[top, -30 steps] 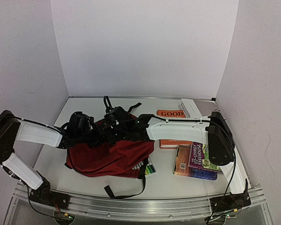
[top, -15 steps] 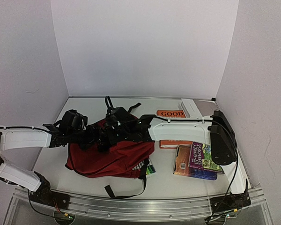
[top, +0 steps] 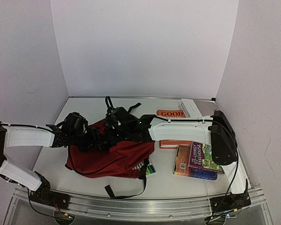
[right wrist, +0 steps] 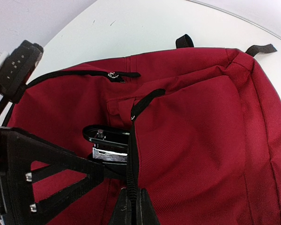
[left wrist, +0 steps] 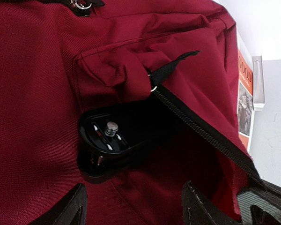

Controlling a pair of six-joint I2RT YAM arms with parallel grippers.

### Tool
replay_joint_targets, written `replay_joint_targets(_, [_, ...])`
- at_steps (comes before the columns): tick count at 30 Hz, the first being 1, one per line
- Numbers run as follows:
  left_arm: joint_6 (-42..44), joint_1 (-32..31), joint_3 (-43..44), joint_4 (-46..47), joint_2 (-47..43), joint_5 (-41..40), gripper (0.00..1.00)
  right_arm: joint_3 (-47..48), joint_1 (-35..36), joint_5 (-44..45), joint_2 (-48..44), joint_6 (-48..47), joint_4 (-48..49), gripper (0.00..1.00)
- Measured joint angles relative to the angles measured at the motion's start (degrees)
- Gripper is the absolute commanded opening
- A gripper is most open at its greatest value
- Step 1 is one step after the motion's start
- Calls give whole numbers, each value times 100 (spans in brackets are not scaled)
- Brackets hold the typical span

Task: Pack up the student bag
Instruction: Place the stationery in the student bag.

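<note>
The dark red student bag (top: 112, 157) lies flat at the table's left centre. Its front pocket is open, and a black stapler (left wrist: 105, 140) sticks half out of it; it also shows in the right wrist view (right wrist: 107, 145). My right gripper (right wrist: 131, 212) is shut on the pocket's black zipper edge (right wrist: 132, 154) and holds it up. My left gripper (left wrist: 136, 208) is open and empty just in front of the stapler, its fingers (left wrist: 72, 208) either side of bare red fabric. In the top view both grippers, left (top: 97, 139) and right (top: 113, 136), meet over the bag.
An orange "GOOD" book (top: 171, 113) lies behind the right arm. A stack of colourful books (top: 196, 161) lies at the right front. A green and white item (top: 150, 169) pokes out beside the bag. A black strap (top: 126, 192) trails toward the front rail.
My left arm dropped its elbow and drew back left, then moved slightly right toward the pocket. The right gripper stayed holding the zipper edge.
</note>
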Motion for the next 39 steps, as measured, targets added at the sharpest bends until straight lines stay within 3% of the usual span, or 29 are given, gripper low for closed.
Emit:
replay_joint_targets(17, [99,2,492,161,1381,222,30,0,-1,-17,0,-44,-6,0])
replay_joint_targets(31, [342,7,1156,1438,2493,1012,23,0,-121,117,0,-52,-135,0])
replay_joint_targets(39, [356,-88,1174,1866,2605,1176,21,-133,-261,-42,0,78,-45,0])
